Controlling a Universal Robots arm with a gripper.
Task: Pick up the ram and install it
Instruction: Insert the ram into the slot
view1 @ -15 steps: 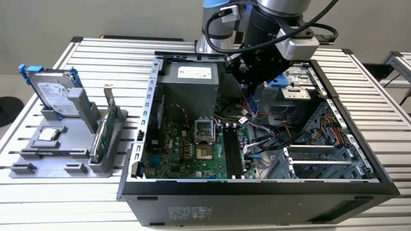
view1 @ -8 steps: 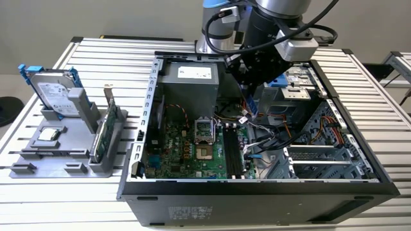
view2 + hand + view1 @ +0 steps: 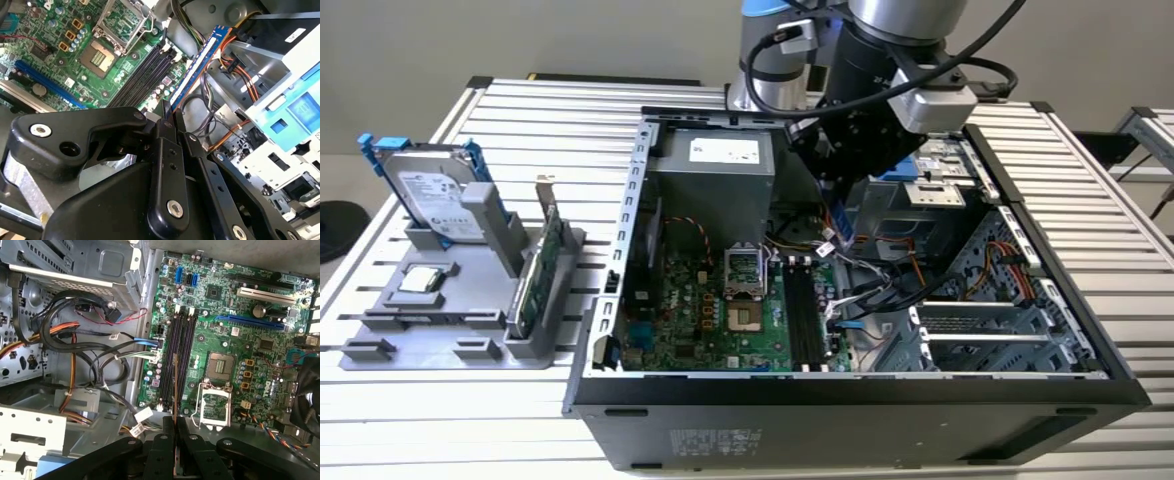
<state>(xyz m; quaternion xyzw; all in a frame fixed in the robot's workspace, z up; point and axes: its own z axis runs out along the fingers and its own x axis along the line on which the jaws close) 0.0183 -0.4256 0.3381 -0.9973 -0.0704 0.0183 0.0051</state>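
Second wrist view: end effector clamps ram edge-on above black slots. Judgement: align stick parallel over one slot, descend straight, avoid cables.

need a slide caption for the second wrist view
Gripper with jaws shut on the ram, holding the stick above the motherboard and its black slots.

You see a blue ram stick in the black gripper, a green motherboard with black slots below it, and orange wires beside it.
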